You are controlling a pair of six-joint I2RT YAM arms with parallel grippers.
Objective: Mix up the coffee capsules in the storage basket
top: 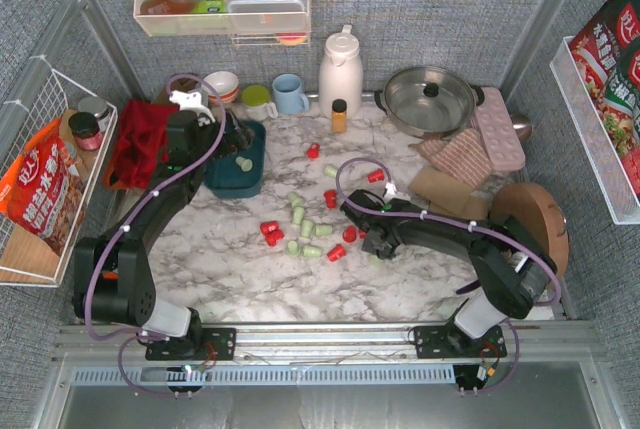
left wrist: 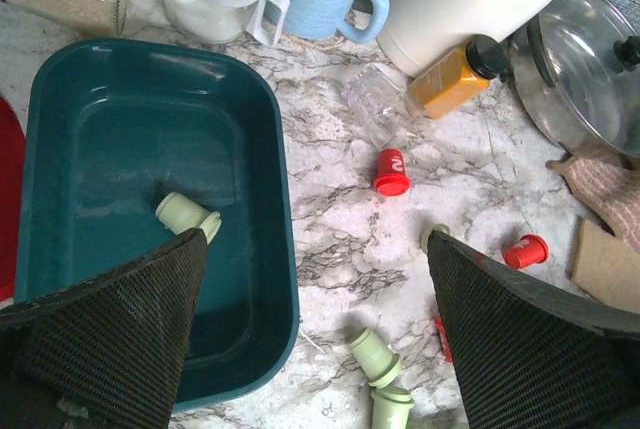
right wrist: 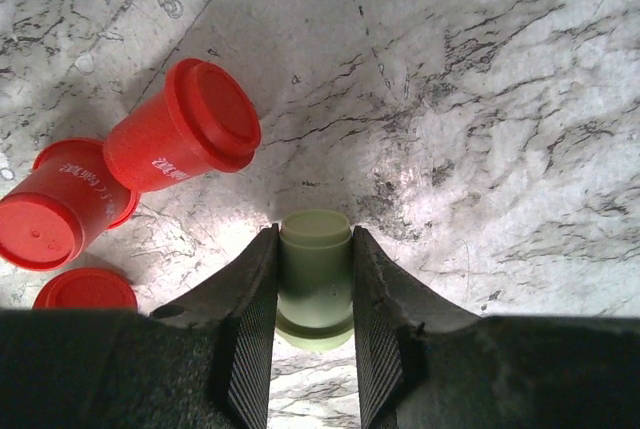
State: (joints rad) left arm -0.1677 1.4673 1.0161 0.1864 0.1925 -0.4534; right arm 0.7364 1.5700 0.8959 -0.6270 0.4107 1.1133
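The dark teal storage basket (top: 222,181) sits at the back left, with one mint green capsule (top: 244,163) lying inside it; the same capsule shows in the left wrist view (left wrist: 185,215). My left gripper (left wrist: 315,244) is open and empty above the basket's right wall (left wrist: 283,199). My right gripper (right wrist: 313,249) is shut on a mint green capsule (right wrist: 315,279) just above the marble top, right of centre (top: 368,241). Three red capsules (right wrist: 185,139) lie just to its left. More red capsules (top: 270,232) and green capsules (top: 297,211) lie scattered mid-table.
Along the back stand a blue mug (top: 290,94), a white jug (top: 340,71), a small amber bottle (top: 339,115) and a steel pot (top: 430,99). A red cloth (top: 140,139) lies left of the basket. Pads and a pink tray (top: 497,127) lie at the right.
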